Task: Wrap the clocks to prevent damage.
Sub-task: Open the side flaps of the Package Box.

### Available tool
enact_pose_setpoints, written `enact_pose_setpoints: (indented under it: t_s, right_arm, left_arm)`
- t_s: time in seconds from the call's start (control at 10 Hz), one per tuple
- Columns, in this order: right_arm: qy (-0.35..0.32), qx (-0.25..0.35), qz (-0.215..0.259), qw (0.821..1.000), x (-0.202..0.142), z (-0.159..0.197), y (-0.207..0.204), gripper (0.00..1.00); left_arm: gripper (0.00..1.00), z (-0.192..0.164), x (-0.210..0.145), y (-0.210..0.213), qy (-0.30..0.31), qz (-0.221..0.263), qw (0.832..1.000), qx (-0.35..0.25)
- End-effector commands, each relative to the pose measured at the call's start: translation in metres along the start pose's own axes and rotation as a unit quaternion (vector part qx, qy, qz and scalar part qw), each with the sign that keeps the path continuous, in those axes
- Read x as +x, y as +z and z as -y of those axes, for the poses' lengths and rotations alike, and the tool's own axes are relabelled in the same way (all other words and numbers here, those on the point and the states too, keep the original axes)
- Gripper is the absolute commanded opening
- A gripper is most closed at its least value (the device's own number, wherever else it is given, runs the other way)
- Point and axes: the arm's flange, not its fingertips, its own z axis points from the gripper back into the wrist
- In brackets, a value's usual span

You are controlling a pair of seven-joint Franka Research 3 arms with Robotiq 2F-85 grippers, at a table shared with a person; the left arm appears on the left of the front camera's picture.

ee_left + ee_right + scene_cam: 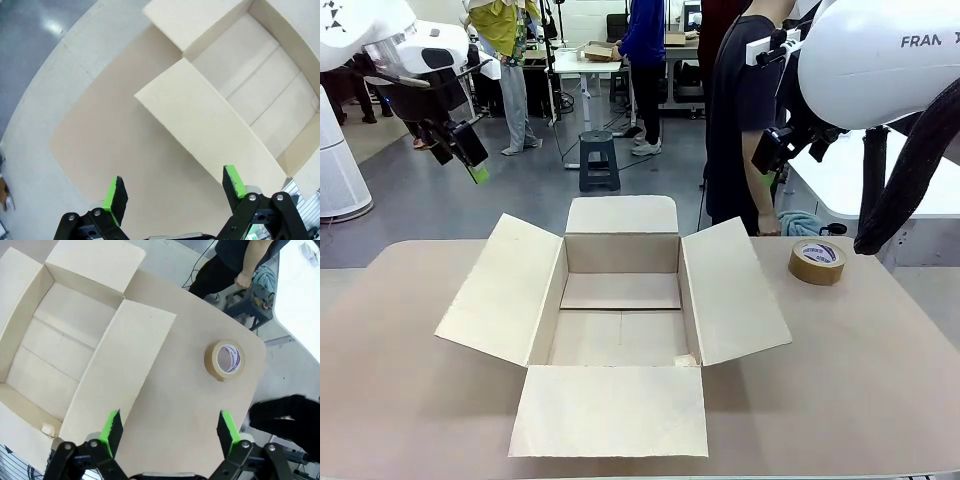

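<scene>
An open cardboard box (620,255) sits mid-worktop (860,380), all four flaps splayed outward, its floor bare but for a small pale object in the near right corner. A roll of brown tape (817,261) lies flat on the worktop near the box's right flap, apart from it. The left pincer (174,186) hangs high over the worktop's left side, jaws spread wide, gripping nothing. The right pincer (169,426) hovers above the worktop beside the right flap, likewise spread and empty. A person stands at the far edge, one hand (244,279) lowered

**Box and tape on the table**

A light-brown, round-cornered table top (850,390) carries an open cardboard box with spread flaps (730,290), lying ahead of the left gripper (175,185). A tan roll of packing tape (224,359) lies beyond the right gripper (170,422), apart from the box.
</scene>
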Motion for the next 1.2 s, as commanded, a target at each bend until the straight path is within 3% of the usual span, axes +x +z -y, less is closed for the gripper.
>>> enact_pose_setpoints:
  t_s: [0.0, 0.3, 0.6, 0.9, 1.0, 1.1]
  right_arm:
    - [0.054, 0.097, 0.065, 0.992, -0.011, 0.020, 0.009, 1.00]
    - [0.090, 0.229, 0.135, 0.960, -0.036, 0.061, 0.004, 1.00]
    - [0.098, 0.310, 0.203, 0.924, -0.068, 0.099, -0.010, 1.00]
    - [0.097, 0.349, 0.242, 0.900, -0.097, 0.118, -0.014, 1.00]
    - [0.051, 0.288, 0.233, 0.927, -0.098, 0.115, -0.014, 1.00]
    - [0.096, 0.337, 0.234, 0.907, -0.089, 0.115, -0.008, 1.00]
  left_arm:
    - [1.00, -0.019, -0.018, 0.022, -0.115, 0.044, 0.984, -0.128]
    - [1.00, -0.044, -0.041, 0.051, -0.192, 0.164, 0.933, -0.256]
    - [1.00, -0.058, -0.066, 0.038, -0.240, 0.246, 0.900, -0.270]
    - [1.00, -0.077, -0.096, 0.019, -0.250, 0.321, 0.876, -0.258]
    - [1.00, -0.073, -0.100, 0.022, -0.210, 0.336, 0.889, -0.231]
    - [1.00, -0.076, -0.090, 0.025, -0.246, 0.285, 0.889, -0.260]
